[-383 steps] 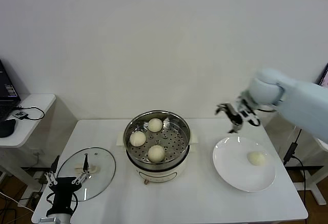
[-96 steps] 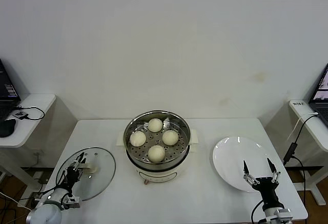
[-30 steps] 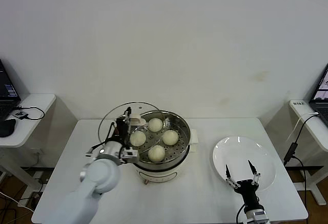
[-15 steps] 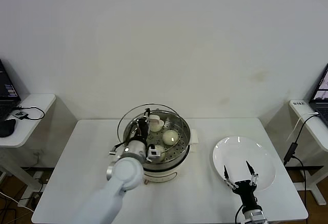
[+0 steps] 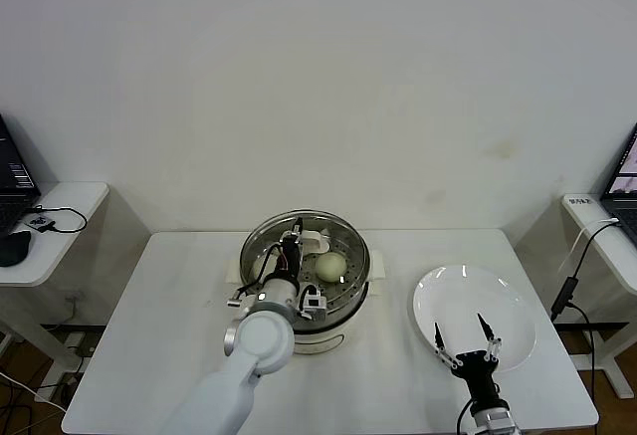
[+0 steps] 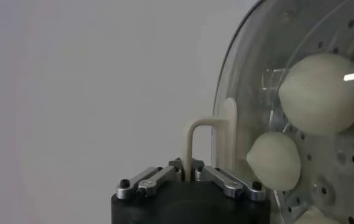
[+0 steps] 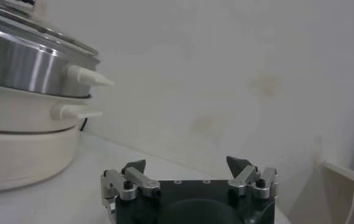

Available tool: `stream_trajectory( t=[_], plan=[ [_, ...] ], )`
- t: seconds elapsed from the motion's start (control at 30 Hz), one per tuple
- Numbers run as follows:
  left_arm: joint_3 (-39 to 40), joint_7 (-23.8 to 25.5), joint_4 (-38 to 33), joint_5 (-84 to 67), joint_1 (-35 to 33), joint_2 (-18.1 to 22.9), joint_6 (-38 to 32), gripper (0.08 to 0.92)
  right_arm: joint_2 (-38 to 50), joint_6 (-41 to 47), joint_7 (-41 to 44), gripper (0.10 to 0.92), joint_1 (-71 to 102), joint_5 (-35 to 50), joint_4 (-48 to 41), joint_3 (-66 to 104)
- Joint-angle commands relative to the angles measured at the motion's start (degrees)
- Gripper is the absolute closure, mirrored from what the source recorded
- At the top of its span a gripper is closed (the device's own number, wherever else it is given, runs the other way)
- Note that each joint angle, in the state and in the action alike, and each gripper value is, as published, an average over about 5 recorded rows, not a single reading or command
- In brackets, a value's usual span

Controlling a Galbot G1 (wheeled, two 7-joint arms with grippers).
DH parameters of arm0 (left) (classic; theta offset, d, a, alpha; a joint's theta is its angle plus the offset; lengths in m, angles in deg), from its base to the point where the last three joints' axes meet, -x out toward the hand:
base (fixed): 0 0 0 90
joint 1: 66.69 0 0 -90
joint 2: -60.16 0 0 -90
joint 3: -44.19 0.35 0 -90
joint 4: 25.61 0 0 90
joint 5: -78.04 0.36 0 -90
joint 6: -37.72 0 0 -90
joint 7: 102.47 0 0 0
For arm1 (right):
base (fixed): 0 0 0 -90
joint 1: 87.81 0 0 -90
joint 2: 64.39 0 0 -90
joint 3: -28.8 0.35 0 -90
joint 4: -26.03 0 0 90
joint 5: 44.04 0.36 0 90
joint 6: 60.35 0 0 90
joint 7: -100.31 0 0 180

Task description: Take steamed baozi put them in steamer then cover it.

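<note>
From the head camera you see the left gripper (image 5: 295,256) over the round stainless-steel steamer on its cream-white base (image 5: 333,324), holding the clear glass cover with the cream bar handle (image 5: 305,241) on the pot. One cream-white domed baozi (image 5: 331,265) shows just beside the gripper, under the glass. The right gripper (image 5: 466,340) rests low, fingers spread and empty, at the near rim of the flat white plate (image 5: 503,301), well apart from the steamer.

In the left wrist view the gripper (image 6: 192,173) is clamped on the handle; baozi (image 6: 320,92) lie on the perforated tray behind the glass.

In the right wrist view the gripper (image 7: 189,167) stands wide open, the steamer (image 7: 33,64) off to one side. No writing is legible anywhere.
</note>
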State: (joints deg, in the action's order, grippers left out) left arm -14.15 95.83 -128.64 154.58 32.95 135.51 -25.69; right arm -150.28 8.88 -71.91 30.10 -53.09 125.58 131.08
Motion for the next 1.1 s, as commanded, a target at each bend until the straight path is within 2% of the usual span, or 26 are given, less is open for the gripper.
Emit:
stream_trajectory(
  t=[0.03,0.67,0.87,1.1],
  plan=[
    [0.3,0.4,0.3,1.0,-1.1,1.2,-0.1,0.857,0.0,-0.1,0.0,0.203,0.0,-0.1,-0.1,-0.1],
    [-0.3,-0.1,-1.0,1.8,-2.5,2.3,-1.3,0.84,-0.1,-0.3,0.0,0.202,0.0,-0.5,-0.4,-0.4],
    [-0.9,0.0,-4.7,1.7,-4.6,1.1,-1.2,0.688,-0.1,-0.2,0.0,0.203,-0.1,-0.5,-0.4,-0.6],
    [-2.5,-0.6,-14.4,0.9,-12.1,-2.7,-1.7,0.481,0.1,-0.2,0.0,0.203,-0.1,-0.5,-0.6,-0.6]
  ],
)
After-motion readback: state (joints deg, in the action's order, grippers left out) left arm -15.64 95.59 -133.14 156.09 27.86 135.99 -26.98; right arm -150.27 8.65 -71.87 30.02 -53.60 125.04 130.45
